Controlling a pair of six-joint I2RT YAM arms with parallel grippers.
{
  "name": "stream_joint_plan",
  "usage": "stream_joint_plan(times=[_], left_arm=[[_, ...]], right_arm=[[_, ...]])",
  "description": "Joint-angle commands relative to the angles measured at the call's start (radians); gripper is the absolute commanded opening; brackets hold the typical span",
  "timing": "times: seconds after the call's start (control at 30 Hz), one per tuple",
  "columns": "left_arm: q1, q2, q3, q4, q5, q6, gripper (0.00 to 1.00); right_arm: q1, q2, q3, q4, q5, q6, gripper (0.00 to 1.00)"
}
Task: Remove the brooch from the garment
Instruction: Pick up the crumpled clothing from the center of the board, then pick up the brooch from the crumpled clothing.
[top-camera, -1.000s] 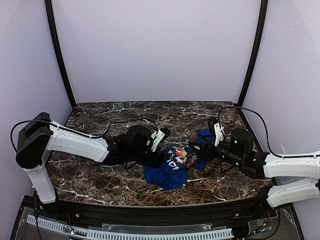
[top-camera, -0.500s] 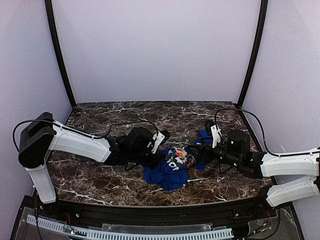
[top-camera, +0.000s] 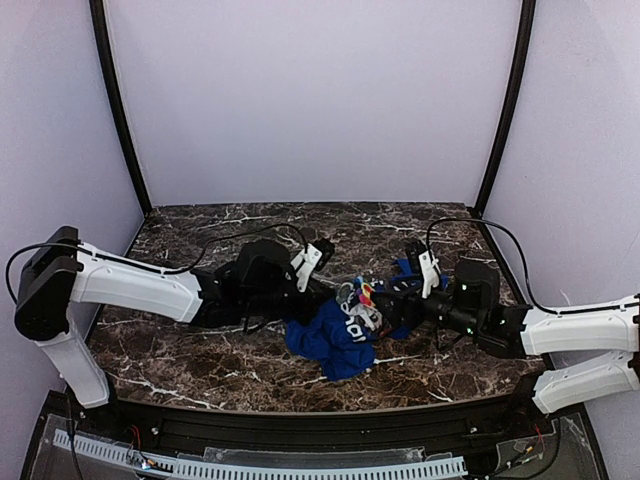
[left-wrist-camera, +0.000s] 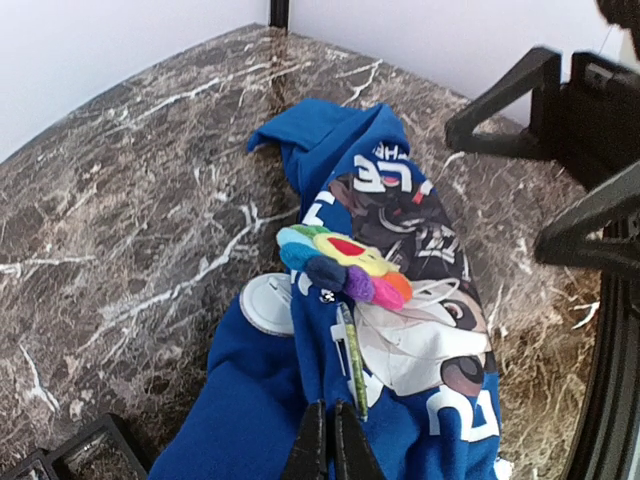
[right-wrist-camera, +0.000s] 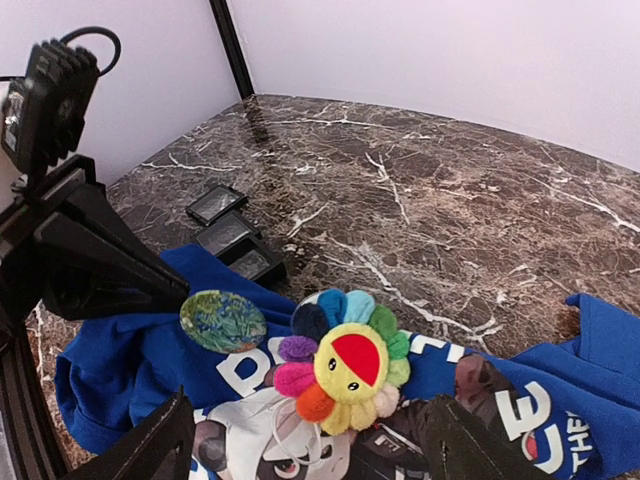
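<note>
Marble table (top-camera: 180, 362); left hand (left-wrist-camera: 325, 438) seemingly pinches garment (left-wrist-camera: 245, 440), right hand (right-wrist-camera: 310, 445) gapes; only its camera sees brooch (right-wrist-camera: 346, 361) face-on.

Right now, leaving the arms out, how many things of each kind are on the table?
Blue garment: 1
Flower brooch: 1
Round green badge: 1
Small dark trays: 3
Total: 6

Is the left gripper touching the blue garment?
Touching. The left wrist view shows it: the left gripper has its jaws shut on a raised fold of the blue garment, below the brooch.
</note>
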Motion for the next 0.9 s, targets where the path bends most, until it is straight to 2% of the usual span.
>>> stream_joint_plan(times=[0.0, 0.2, 0.37, 0.53, 0.87], left_arm=[[0.001, -0.077, -0.005, 0.094, 0.066, 0.004, 0.01], [0.021, -0.09, -0.001, 0.117, 0.125, -0.015, 0.01], [0.032, -0.08, -0.007, 0.163, 0.18, -0.043, 0.01], [0.042, -0.08, -0.008, 0.187, 0.193, -0.055, 0.01], [0.058, -0.046, -0.003, 0.223, 0.223, -0.082, 0.01]], right_arm=[[0.025, -0.023, 0.005, 0.057, -0.026, 0.015, 0.78], [0.052, -0.058, 0.003, 0.087, -0.038, 0.019, 0.74], [0.058, -0.027, 0.023, 0.107, -0.059, 0.048, 0.69], [0.072, 0.034, 0.062, 0.034, 0.1, 0.06, 0.66], [0.168, 0.094, 0.117, 0.014, 0.209, 0.018, 0.63]])
